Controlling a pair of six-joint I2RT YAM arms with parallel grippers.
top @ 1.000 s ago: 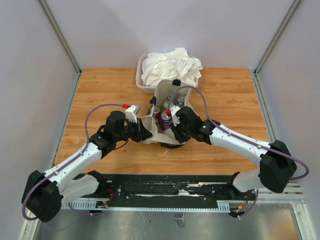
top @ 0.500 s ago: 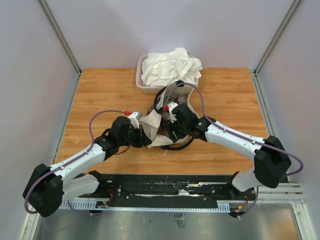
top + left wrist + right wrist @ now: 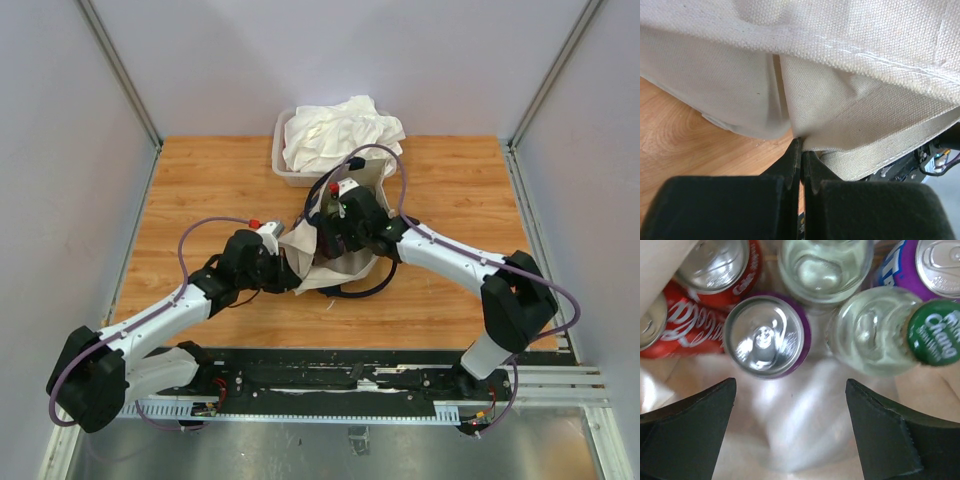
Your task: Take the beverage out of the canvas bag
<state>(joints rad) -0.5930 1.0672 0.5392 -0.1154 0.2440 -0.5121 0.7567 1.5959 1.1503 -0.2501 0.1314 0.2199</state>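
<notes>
Task is sitting early: in top view no drink is showing outside the bag (image 3: 300,243), and all drinks (image 3: 822,270) are standing packed inside it, mid-table (image 3: 200,180), just in front of the tub (image 3: 282,150). Left gripper (image 3: 799,146) is pressed together, pinching the bag's edge and, I'm judging, holding the mouth open. Right gripper (image 3: 791,385) is hanging over the open mouth w/ fingers spread wide and nothing between them, w/ purple can (image 3: 765,336) and a bottle (image 3: 867,335) just ahead of the tips. Left to do, prob.: going down over one drink, closing, lifting it clear, setting it on the table. Materials, big to small: table is showing flat, smooth wood-grain. Bag is looking like coarse woven cream canvas w/ stitched hems, soft and sagging in folds. Tub is looking like clear rigid plastic w/ rounded corners, carrying a crumpled white cloth heap (image 3: 345,130). Bottles are reading clear and glossy w/ round shoulders (glass or plastic, can't tell), one wearing a green printed cap (image 3: 935,332). Cans are looking like shiny metal cylinders w/ pull-tab lids, w/ red cans (image 3: 720,265) just beside the purple one. All are standing upright and crowded side by side, so finger room is looking tight.
</notes>
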